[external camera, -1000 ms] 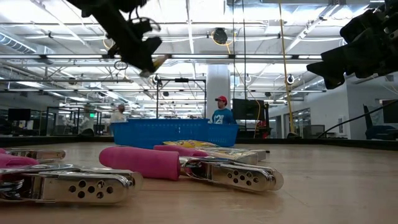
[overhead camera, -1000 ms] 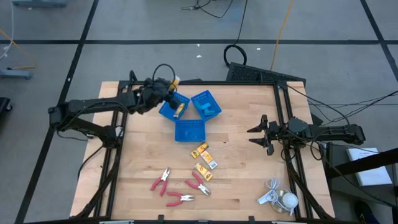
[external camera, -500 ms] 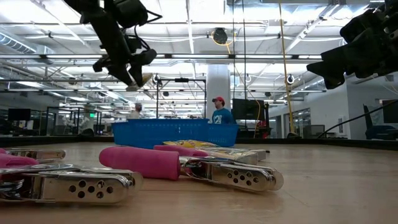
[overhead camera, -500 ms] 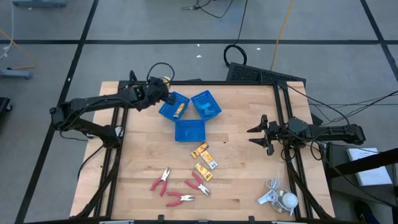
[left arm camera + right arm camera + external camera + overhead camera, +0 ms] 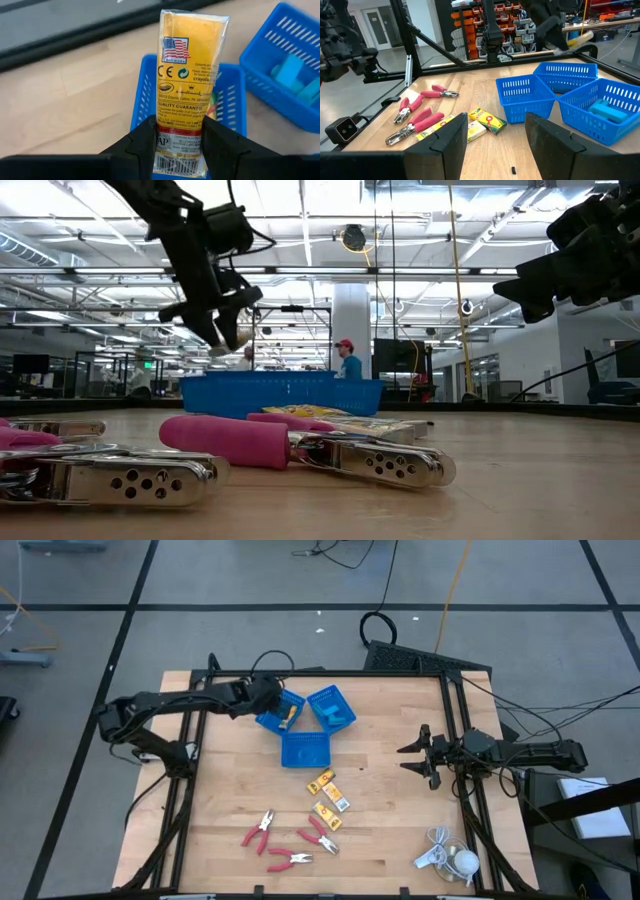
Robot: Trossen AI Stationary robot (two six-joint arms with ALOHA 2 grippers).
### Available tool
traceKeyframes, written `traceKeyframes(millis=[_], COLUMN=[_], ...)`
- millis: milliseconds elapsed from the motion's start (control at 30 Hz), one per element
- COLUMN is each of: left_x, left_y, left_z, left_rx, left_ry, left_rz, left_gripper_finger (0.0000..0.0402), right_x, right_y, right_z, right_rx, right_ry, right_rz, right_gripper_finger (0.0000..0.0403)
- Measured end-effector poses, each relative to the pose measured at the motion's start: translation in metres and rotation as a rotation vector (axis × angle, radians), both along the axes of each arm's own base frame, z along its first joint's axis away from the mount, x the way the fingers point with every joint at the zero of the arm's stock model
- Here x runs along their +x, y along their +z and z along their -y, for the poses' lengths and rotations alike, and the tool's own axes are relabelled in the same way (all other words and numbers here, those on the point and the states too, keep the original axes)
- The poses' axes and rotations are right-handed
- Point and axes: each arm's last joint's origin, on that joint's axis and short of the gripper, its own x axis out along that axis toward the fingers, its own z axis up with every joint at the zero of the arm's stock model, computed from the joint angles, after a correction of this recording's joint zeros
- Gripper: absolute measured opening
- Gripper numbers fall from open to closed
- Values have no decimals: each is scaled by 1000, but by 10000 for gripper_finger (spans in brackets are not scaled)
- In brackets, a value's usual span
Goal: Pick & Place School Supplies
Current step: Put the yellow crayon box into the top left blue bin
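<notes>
My left gripper (image 5: 268, 697) is shut on a yellow-orange packet (image 5: 190, 65) with a white label, above the far-left blue tray (image 5: 144, 102). That tray (image 5: 270, 720) holds another yellow packet (image 5: 288, 716). Light-blue pieces (image 5: 338, 716) lie in the far-right tray (image 5: 322, 697). Three packets (image 5: 328, 798) and three red-handled pliers (image 5: 288, 840) lie on the table toward its near edge. My right gripper (image 5: 414, 757) is open and empty at the right side of the table. My left gripper pinches the packet's barcode end (image 5: 177, 150) between its two fingers, which press on its two long edges. The fingers (image 5: 222, 330) slant down from the table's left side. The packet sticks out ahead of the fingertips, lifted clear above the tray.
A third blue tray (image 5: 305, 750) stands just nearer than the other two. A white corded gadget (image 5: 447, 858) lies at the near right corner. Bare wood lies between the trays and my right gripper. People stand in the room beyond the table (image 5: 345, 360).
My left gripper has gone down toward the far-left tray with the packet still in its fingers, and has turned so that the fingers point more steeply down.
</notes>
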Motion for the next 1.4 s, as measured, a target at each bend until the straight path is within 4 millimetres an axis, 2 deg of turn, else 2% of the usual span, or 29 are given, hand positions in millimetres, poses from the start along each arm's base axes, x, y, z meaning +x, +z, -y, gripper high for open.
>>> traceKeyframes(millis=[667,1133,1400], left_x=[15,15,15], left_y=[-43,-45,-45], left_z=[-5,-5,-5], left_rx=[-92,-114,-111], left_ry=[-18,-44,-62], left_rz=[-134,-136,-145], left_gripper_finger=[141,141,162], right_x=[0,0,0], right_y=[0,0,0], right_z=[0,0,0], right_rx=[0,0,0], right_ry=[0,0,0], right_rz=[0,0,0], right_gripper_finger=[189,189,189])
